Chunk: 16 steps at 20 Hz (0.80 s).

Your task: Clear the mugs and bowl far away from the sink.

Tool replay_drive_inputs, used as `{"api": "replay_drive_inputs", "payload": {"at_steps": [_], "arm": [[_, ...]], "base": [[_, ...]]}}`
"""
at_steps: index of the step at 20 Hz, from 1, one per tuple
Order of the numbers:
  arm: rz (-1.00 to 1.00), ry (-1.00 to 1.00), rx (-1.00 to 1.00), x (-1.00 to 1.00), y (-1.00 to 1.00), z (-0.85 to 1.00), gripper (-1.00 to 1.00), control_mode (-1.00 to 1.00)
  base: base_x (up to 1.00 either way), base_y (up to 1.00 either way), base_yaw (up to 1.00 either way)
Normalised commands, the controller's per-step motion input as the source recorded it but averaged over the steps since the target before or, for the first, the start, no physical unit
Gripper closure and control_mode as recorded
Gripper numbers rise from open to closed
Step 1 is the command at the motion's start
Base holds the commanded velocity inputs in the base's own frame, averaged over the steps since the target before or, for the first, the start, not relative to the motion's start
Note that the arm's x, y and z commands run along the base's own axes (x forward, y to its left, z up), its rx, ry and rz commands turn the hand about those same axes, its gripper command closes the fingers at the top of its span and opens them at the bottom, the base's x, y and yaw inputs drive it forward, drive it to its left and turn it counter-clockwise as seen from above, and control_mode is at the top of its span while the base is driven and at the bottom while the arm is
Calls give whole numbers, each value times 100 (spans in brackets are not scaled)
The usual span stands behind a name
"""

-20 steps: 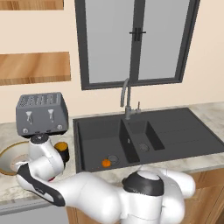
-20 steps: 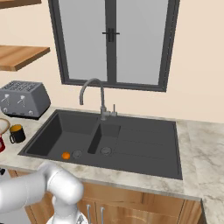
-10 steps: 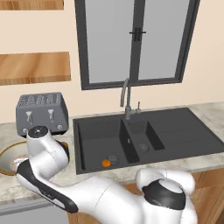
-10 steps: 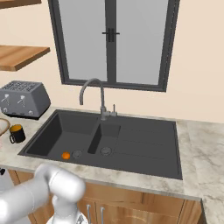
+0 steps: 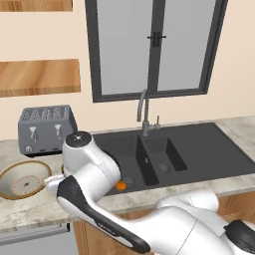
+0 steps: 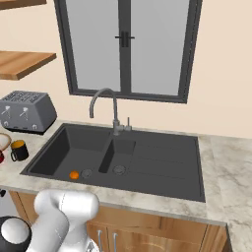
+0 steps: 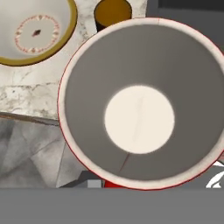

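The glossy red mug (image 7: 140, 105) sits right under the hand camera, seen from above with a grey inside and a white bottom. My gripper is shut on it; the fingers are hidden by the mug, and in the left base view by my own arm. The black mug (image 7: 113, 11) with its orange inside stands just beyond it on the counter, also seen as the black mug (image 6: 18, 150) left of the sink (image 6: 147, 157). The bowl (image 7: 17, 48), tan-rimmed and cream inside, lies beside them; it is the bowl (image 5: 10, 174) at the counter's left end.
A grey toaster (image 5: 46, 128) stands against the wall behind the bowl. The curved faucet (image 5: 143, 112) rises behind the sink (image 5: 199, 149). A small orange thing (image 6: 74, 174) lies in the left basin. My arm's white links cross the counter's front edge.
My arm's upper link has swung right and risen in the left base view. The black mug and the bowl have not moved.
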Motion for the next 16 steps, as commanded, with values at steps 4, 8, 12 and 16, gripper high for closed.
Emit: {"api": "replay_drive_inputs", "payload": {"at_steps": [4, 8, 12, 16], "arm": [[12, 1, 0, -1, -100, 30, 100, -100], [13, 1, 2, 0, -100, 43, 100, -100], [10, 7, 14, 0, -99, 52, 100, -100], [10, 9, 12, 0, -90, 38, 100, -100]], "base": [[0, 0, 0], [0, 0, 0], [0, 0, 0], [0, 0, 0]]}}
